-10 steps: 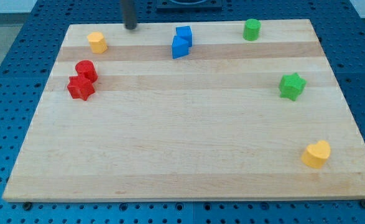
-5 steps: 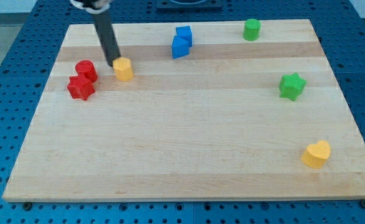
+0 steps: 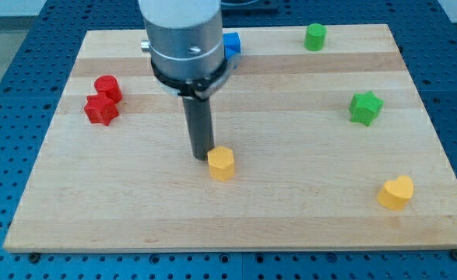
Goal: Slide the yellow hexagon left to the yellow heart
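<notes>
My tip (image 3: 202, 158) touches the small upright yellow hexagon (image 3: 222, 163)

Two red blocks (image 3: 102, 99) touch at the view's left; a blue block (image 3: 231, 44), green cylinder (image 3: 315, 36) and green star (image 3: 365, 107) elsewhere

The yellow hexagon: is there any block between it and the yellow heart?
No. The yellow hexagon has bare board between it and the yellow heart, toward the view's lower right. My tip touches the hexagon's upper-left side, away from that path.
</notes>
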